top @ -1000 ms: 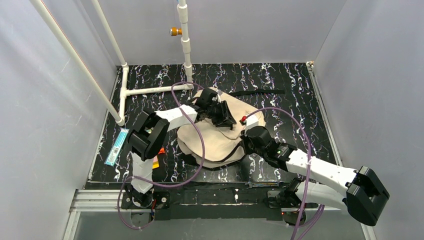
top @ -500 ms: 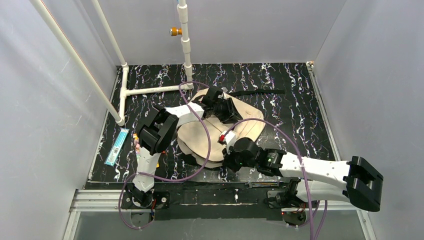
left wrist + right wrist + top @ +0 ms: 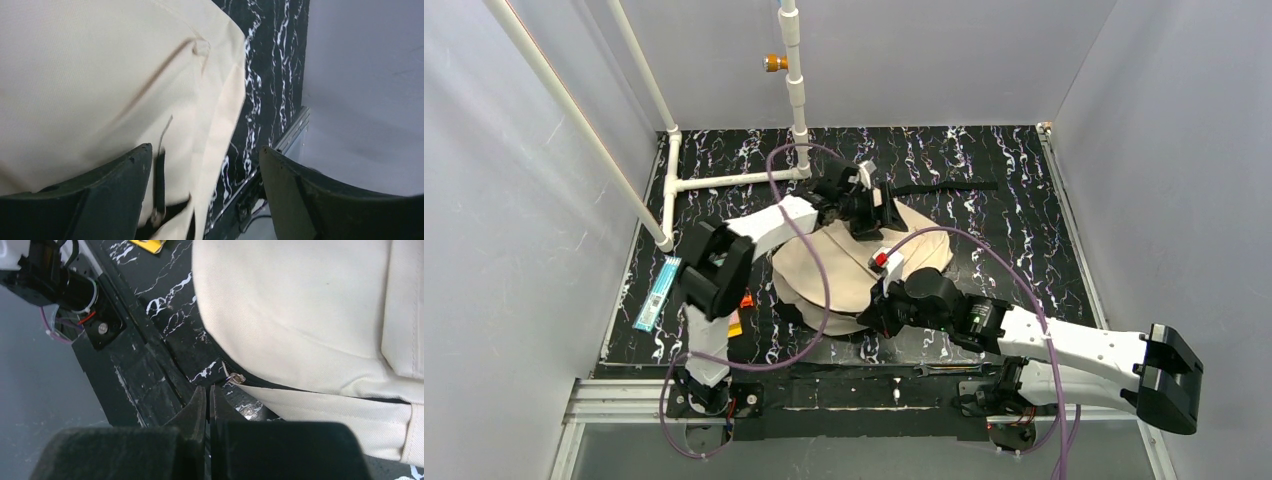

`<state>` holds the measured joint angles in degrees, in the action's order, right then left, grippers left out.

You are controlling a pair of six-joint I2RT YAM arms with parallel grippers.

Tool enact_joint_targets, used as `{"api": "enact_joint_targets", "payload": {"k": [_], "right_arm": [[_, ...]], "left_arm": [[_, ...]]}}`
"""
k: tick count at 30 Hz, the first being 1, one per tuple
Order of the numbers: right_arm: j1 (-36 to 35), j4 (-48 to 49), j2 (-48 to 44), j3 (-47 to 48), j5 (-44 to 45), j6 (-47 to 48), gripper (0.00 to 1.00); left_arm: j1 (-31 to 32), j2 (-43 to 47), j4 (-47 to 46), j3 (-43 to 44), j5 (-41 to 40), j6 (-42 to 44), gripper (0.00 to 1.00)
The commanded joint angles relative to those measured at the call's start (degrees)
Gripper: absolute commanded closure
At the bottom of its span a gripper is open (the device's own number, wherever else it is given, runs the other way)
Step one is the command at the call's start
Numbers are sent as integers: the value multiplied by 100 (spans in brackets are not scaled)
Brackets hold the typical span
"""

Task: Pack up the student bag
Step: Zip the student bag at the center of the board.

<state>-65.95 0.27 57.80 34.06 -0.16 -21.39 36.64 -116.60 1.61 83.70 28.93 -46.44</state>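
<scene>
Looks like we're at the zip stage. The student bag (image 3: 854, 275) lies flat in the middle of the marbled black table (image 3: 1004, 170): soft beige twill, rounded, with a black zip along its near edge. The right gripper (image 3: 207, 390) is pinched closed on the zip's black tab, tips just short of the little metal zip pull (image 3: 236, 378), so I'd guess it needs to draw the zip along. The left gripper (image 3: 205, 150) is spread wide over the fabric at the far end.

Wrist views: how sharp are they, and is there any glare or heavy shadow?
Left wrist: the student bag looks slightly soft, with no glare on it; the open left gripper is a dark foreground with little detail. Right wrist: sharper, the bag's weave and zip pull crisp, but the shut right gripper is blurred and underexposed.
</scene>
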Motion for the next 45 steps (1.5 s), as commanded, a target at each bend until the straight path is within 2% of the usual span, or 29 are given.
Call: {"api": "enact_joint_targets", "payload": {"k": [1,5,8,13,15,17,19,22,25,28,30,35,38,42,43,45], "right_arm": [[237,402,-75,56,240,-603,99],[584,467,63,38,-140,-968,99],[774,377,175,108,-298,-1067,99],[965,301,171,128,-175,-1058,99],[979,97,290,241,-141,-868,99],[975,-379,519,497,-216,-162,99],[933,-1083,848,906,-27,426,91],[864,-1712,1118,1335,417,1034,71],[796,-1788,1056,1462,389,1255,54],[518,-1659,929,1399,387,1374,41],[191,-1552,897,1331,480,1452,36],[-739,-1355,1020,1307,732,1651,35],[-1279,-1115,1130,1320,1063,1840,36],[-1648,-860,1508,1463,1334,2075,41],[-1690,-816,1618,1511,1412,2114,42],[-1725,-747,1872,1620,1622,2240,48]], "left_arm": [[-153,1852,902,-457,-186,1186,21],[-157,3522,1218,-1669,-798,1720,18],[-147,4854,1525,-2565,-1216,1909,27],[-125,6943,1672,-4139,-1545,1691,48],[-122,7697,1749,-4661,-1724,1405,48],[-123,8234,2259,-4870,-2183,1030,45],[-118,8549,2648,-4893,-2423,635,39],[-122,8437,2828,-5007,-2526,-229,30],[-122,7873,2176,-5301,-2282,-770,23],[-129,7153,1434,-5320,-2109,-902,22],[-136,6708,1465,-5092,-2227,-909,24],[-148,6128,2172,-4348,-2907,-549,52],[-149,6193,1809,-4265,-3068,-286,65],[-157,5909,1611,-3867,-3016,78,89],[-157,5772,1619,-3717,-2977,136,93],[-164,5482,1731,-3371,-2906,302,96]]}}
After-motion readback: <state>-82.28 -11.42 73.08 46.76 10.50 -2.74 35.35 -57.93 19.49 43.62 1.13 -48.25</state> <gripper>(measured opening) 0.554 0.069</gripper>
